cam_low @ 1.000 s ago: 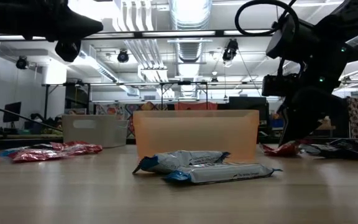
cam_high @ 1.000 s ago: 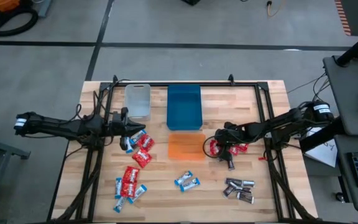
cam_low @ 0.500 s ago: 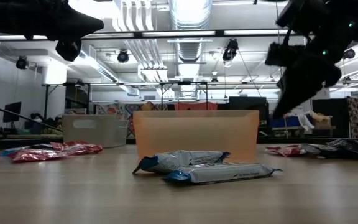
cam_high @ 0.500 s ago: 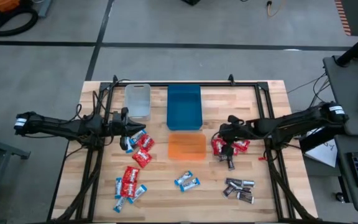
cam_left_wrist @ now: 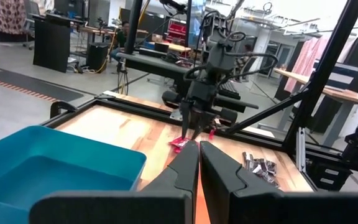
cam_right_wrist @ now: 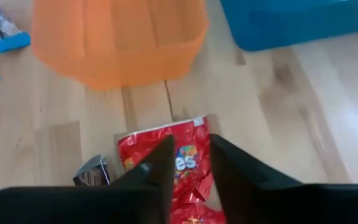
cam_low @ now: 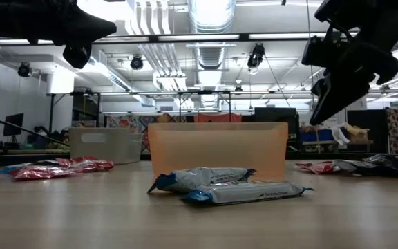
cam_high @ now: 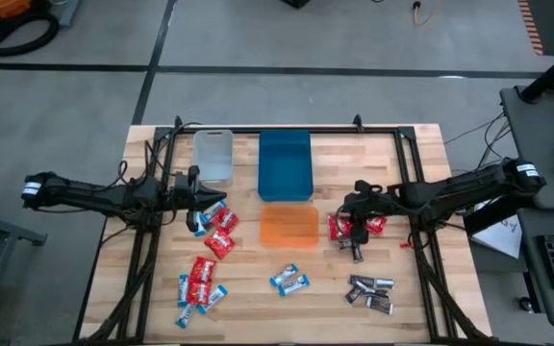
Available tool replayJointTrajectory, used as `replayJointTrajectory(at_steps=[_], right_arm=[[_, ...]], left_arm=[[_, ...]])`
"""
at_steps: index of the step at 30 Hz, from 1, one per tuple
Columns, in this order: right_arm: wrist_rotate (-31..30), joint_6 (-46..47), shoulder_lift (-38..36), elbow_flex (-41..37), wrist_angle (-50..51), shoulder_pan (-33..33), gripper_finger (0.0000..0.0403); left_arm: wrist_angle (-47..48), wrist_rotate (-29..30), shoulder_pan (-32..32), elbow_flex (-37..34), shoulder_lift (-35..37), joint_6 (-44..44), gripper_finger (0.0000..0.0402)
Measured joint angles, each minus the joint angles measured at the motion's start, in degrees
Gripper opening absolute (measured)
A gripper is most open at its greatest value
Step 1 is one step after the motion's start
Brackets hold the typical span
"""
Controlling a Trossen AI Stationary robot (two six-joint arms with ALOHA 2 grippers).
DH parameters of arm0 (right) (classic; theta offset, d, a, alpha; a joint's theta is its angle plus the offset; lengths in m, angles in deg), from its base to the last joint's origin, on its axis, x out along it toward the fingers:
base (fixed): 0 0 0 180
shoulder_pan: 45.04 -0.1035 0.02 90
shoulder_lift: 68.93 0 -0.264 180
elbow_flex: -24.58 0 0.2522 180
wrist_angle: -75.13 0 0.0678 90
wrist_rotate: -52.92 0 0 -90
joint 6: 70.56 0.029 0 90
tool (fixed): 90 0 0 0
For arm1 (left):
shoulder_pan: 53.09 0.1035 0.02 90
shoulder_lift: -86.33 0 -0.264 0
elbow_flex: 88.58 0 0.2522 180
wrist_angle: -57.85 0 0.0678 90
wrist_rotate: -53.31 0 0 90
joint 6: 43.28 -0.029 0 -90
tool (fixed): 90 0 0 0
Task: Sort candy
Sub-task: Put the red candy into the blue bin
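Hovering above the table (cam_high: 421, 154), the right gripper (cam_right_wrist: 188, 163) has its fingers narrowly parted and empty, directly over a red candy (cam_right_wrist: 169, 163) lying flat beside the orange bin (cam_high: 289, 226). The left gripper (cam_left_wrist: 198, 163), fingers nearly closed and empty, waits near more candies (cam_high: 218, 229) by the clear bin (cam_high: 213, 156).

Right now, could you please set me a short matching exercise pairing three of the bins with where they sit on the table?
Things:
1. clear bin
2. blue bin
3. orange bin

Places:
A. centre of the table, beside the red candies under the right gripper
B. far side, in the middle
C. far side, nearest the left gripper

Pairs: 1-C, 2-B, 3-A
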Motion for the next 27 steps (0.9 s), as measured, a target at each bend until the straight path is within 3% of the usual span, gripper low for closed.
replayJointTrajectory(at_steps=[7, 15, 21, 27], right_arm=[[0.0, 4.2, 6.9, 0.0, 0.1, -3.3, 0.0231], [-1.0, 6.7, 15.6, 0.0, -1.0, -4.6, 0.0291], [-2.5, 6.8, 20.9, 0.2, -2.0, -4.6, 0.0274], [-2.3, 7.3, 21.8, 0.2, -2.3, -4.6, 0.0193]], left_arm=[[-0.6, 0.0, 0.0, 0.0, -0.8, -0.1, 0.0], [-2.7, 0.0, 0.1, 0.0, -1.8, -0.4, 0.0], [-3.4, 0.0, 0.1, 0.0, -2.5, -0.6, 0.0], [-3.5, 0.0, 0.1, 0.0, -3.4, -0.3, 0.0]])
